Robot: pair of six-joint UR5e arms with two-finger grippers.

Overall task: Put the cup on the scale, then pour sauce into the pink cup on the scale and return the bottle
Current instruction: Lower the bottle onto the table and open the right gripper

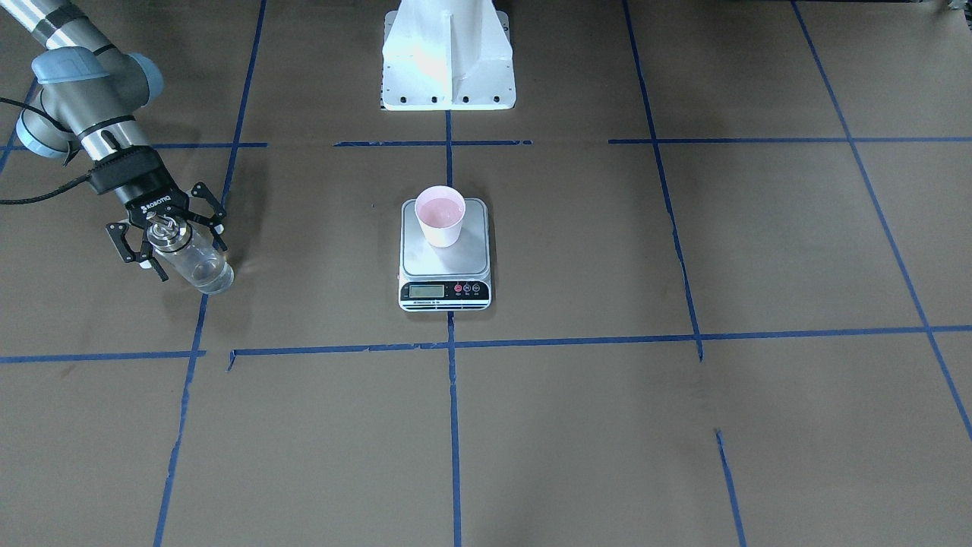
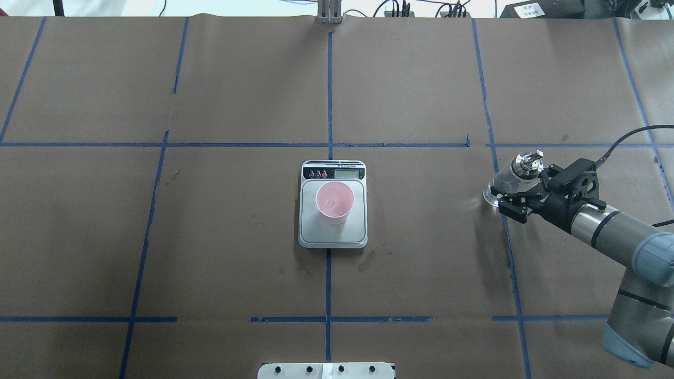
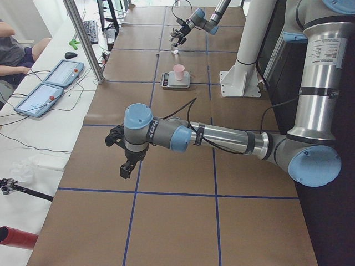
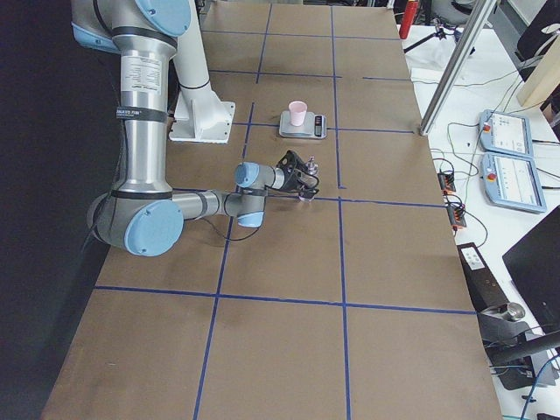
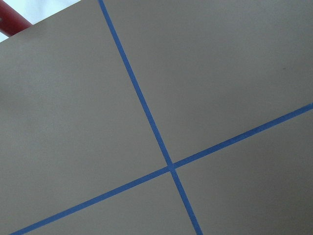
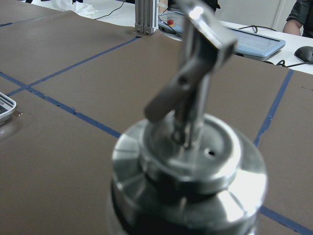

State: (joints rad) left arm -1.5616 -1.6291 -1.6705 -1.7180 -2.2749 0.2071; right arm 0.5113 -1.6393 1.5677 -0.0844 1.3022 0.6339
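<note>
The pale pink cup (image 1: 440, 216) (image 2: 335, 202) stands upright on the silver platform of the scale (image 1: 445, 266) (image 2: 333, 238) at the table's centre. The clear glass bottle (image 1: 201, 267) (image 2: 499, 187) with its silver cap and spout stands on the table far to the robot's right. My right gripper (image 1: 190, 254) (image 2: 518, 188) is open, its fingers spread wide on either side of the bottle's upper part and not pressing it. The right wrist view is filled by the bottle's cap (image 6: 188, 166). My left gripper (image 3: 125, 160) hangs over bare table far to the left; it is open.
Blue tape lines divide the brown paper table cover into squares. The white robot base (image 1: 448, 57) stands behind the scale. Beyond the table's far edge are a metal post (image 3: 83, 39), tablets (image 3: 50, 86) and a seated person.
</note>
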